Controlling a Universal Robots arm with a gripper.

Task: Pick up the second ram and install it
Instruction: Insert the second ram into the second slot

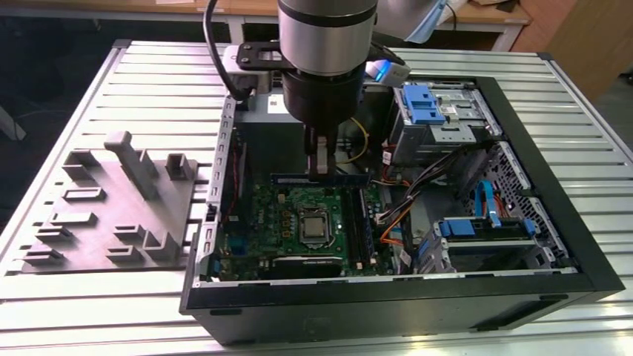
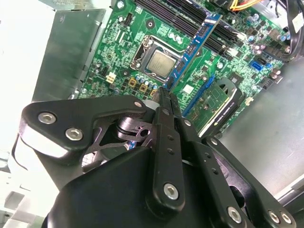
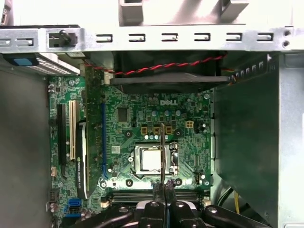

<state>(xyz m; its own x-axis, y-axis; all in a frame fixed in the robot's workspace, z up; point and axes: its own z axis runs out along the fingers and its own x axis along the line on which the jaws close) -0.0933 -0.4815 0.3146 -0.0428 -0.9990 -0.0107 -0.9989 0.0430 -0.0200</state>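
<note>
- The second ram (image 2: 195, 43) is pinched between the fingertips of the gripper (image 2: 164, 91), which are pressed onto its two flat faces. In the exterior view the grip sits near the middle of the stick's length.
- The stick hangs clear above the motherboard (image 3: 190, 142), close to the processor (image 3: 151, 159). In the first wrist view it shows edge-on as a thin line crossing one side of the processor.
- The memory slots (image 2: 175, 19) lie just beside the processor. The stick's length runs across them at roughly a right angle, not along them.
- Judged from this, the step in hand is bringing the stick to a free slot, and nothing is seated yet.
- To do it well, the wrist needs about a quarter turn, so the contact edge lies parallel to the slot before any descent.
- The stick should come down level, with its notch over the slot's key. If one end leads, it will bind.
- Pressure is best applied straight down and evenly. The thin board will flex or slip in the grip if pushed at an angle.
- The orange cables (image 1: 392, 222), beyond the slots from the processor, look near enough to snag on a wide approach.
</note>
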